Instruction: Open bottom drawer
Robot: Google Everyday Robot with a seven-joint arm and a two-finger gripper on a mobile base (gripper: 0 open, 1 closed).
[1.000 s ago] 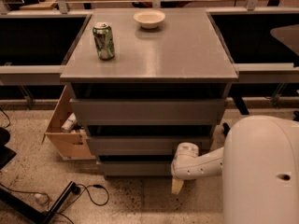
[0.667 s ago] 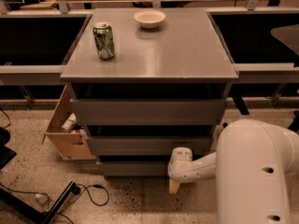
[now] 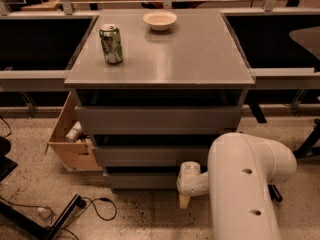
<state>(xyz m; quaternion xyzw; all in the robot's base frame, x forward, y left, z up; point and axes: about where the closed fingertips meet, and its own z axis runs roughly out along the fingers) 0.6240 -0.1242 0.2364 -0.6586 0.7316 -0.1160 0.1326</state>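
Note:
The bottom drawer is the lowest and narrowest grey front of the grey cabinet, flat and handleless, just above the speckled floor. It looks closed or nearly so, with a dark gap above it. My gripper hangs from the white arm at the drawer's right end, a pale fingertip pointing down toward the floor in front of the panel. The arm hides the right end of the bottom drawer.
The middle drawer and top drawer sit above. On the cabinet top stand a green can and a white bowl. A cardboard box sits left; cables lie on the floor.
The arm and gripper have moved left along the bottom drawer front, and the white arm now covers more of the lower right. The drawers have not visibly moved.

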